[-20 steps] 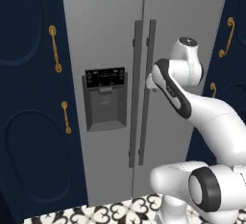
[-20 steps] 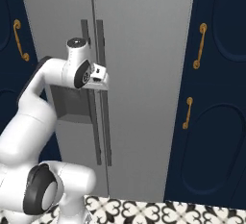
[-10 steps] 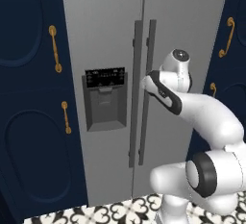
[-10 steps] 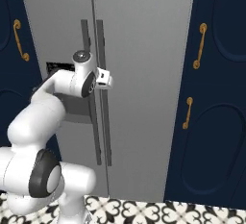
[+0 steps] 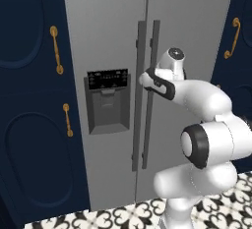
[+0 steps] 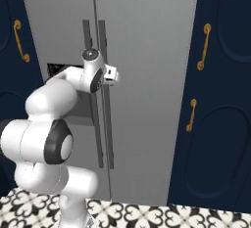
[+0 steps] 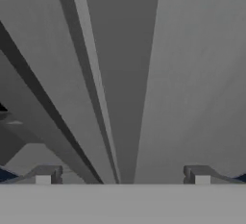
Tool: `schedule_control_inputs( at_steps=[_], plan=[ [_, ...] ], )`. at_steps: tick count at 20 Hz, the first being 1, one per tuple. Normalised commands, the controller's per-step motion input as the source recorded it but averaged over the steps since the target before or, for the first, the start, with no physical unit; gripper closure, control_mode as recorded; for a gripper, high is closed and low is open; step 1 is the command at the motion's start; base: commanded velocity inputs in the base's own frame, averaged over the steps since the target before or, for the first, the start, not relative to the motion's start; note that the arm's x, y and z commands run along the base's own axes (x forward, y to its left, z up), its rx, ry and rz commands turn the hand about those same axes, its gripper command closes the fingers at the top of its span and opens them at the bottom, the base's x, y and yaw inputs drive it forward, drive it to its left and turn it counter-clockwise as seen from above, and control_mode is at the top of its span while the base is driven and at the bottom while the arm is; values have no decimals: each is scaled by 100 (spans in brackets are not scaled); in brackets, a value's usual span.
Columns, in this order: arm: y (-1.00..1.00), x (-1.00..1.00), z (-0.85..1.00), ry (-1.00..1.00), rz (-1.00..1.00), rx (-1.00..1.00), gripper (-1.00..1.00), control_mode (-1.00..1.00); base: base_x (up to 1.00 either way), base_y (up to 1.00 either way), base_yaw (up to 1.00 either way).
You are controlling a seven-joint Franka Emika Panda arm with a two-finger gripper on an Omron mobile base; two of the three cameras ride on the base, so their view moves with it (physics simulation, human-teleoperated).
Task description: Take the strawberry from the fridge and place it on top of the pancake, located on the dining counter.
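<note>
1. The fridge [image 5: 197,26] stands with both doors closed, between navy cabinets [image 5: 29,100] with brass handles.
2. The gripper [image 7: 122,177] has its fingers spread wide, with the right door's handle [image 5: 151,95] running between them toward 12 o'clock.
3. The dispenser panel [image 5: 108,100] sits at 9 o'clock from the hand.

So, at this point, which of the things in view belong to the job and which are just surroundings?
Job:
- fridge, doors shut
- right door handle, the one nearer the pincer
- pincer, open, close up to the handles

Surroundings:
- dispenser panel
- navy cabinets with brass handles
- patterned floor tiles
</note>
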Motion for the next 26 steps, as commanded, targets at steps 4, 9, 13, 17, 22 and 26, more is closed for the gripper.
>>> schedule_control_inputs(
  at_steps=[4,9,13,17,22,26],
  plan=[
    [-8,36,-5,-17,0,0,-100,-100,0,0,0],
    [-11,20,-3,-15,0,0,-100,-100,0,0,0],
    [-2,35,0,0,0,0,-100,-100,0,0,0],
    [0,43,0,0,0,0,-100,-100,0,0,0],
    [1,41,-3,-10,0,0,-100,-100,0,0,0],
    [0,27,-5,-17,0,0,-100,-100,0,0,0]
  ],
)
